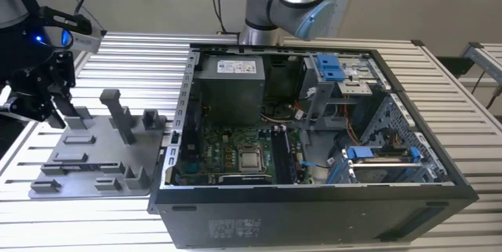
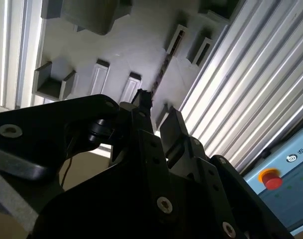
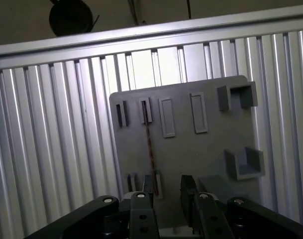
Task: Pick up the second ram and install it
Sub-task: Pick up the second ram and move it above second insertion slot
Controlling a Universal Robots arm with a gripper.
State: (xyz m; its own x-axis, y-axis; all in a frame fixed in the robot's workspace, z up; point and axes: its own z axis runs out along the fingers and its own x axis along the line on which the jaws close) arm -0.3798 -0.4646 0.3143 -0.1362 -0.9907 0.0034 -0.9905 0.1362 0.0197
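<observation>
The second ram (image 3: 148, 142) stands on its edge in the slots of the grey holder tray (image 3: 191, 149), and shows as a thin dark line in both wrist views (image 2: 163, 67). My gripper (image 3: 167, 188) hangs over the tray's near end, open. One of its fingers (image 3: 147, 185) sits close over the end of the stick, and nothing is held between the two. In the exterior view the gripper (image 1: 67, 120) is low over the far left part of the tray (image 1: 94, 164).
The open computer case (image 1: 314, 134) lies to the exterior view's right of the tray, with the green motherboard (image 1: 235, 152) and its long black slots (image 1: 283, 155) inside. Grey posts (image 1: 117, 114) rise from the tray. Everything rests on a ribbed aluminium table (image 1: 133, 64).
</observation>
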